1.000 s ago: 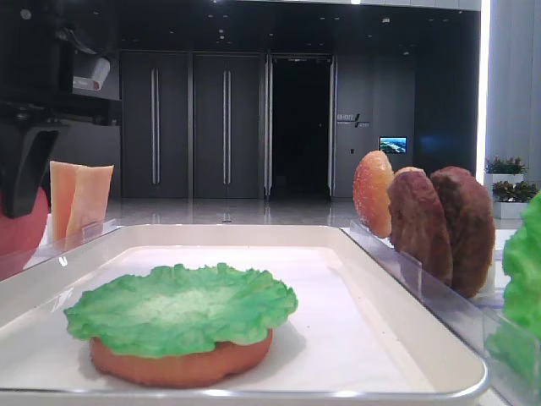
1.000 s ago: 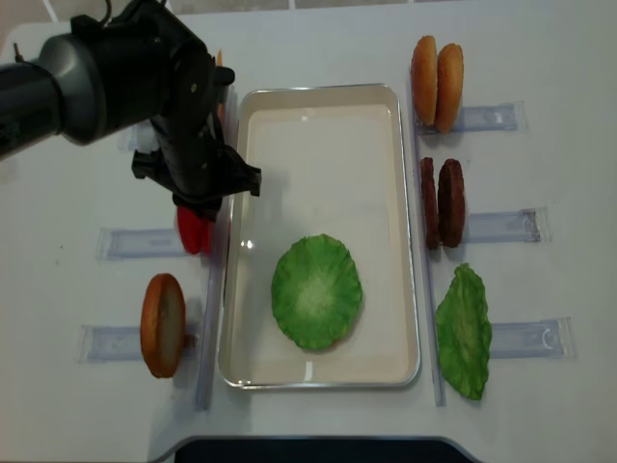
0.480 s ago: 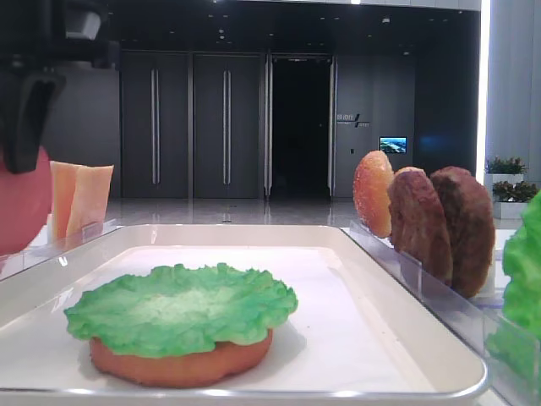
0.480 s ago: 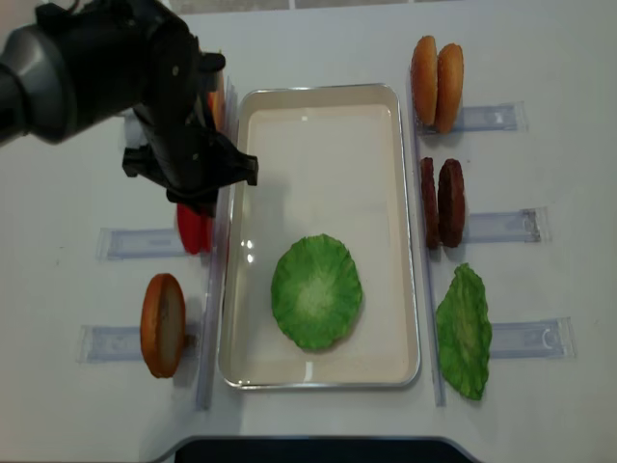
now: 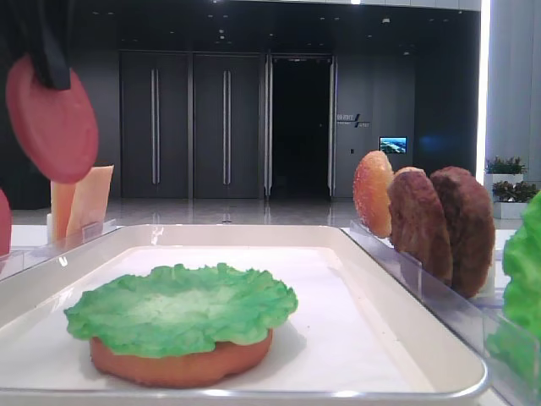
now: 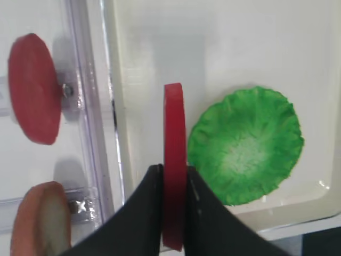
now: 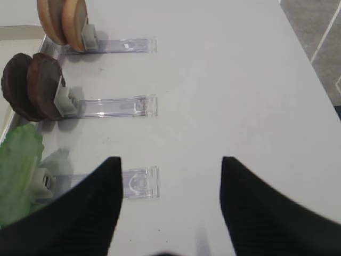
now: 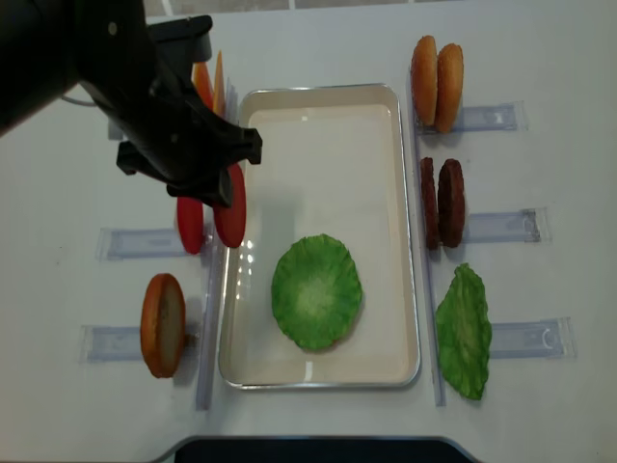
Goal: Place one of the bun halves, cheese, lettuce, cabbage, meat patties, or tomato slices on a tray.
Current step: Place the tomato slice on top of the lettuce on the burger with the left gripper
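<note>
Left fingers (image 6: 173,181) clamped tomato slice (image 6: 174,160) on edge, held above tray's (image 8: 405,231) left rim. Lettuce (image 8: 316,291) lay in tray. Right fingers (image 7: 170,205) spread apart above tabletop (image 7: 224,80).

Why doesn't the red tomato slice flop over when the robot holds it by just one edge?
The tomato slice is probably stiff: pinched on edge by the left gripper, it stays flat and straight over the tray. It looks thick and even, more like a solid toy than real tomato. Being round, it might roll if set down on its edge.

Overhead, tray-level and two wrist views share the tray (image 8: 405,193).
</note>
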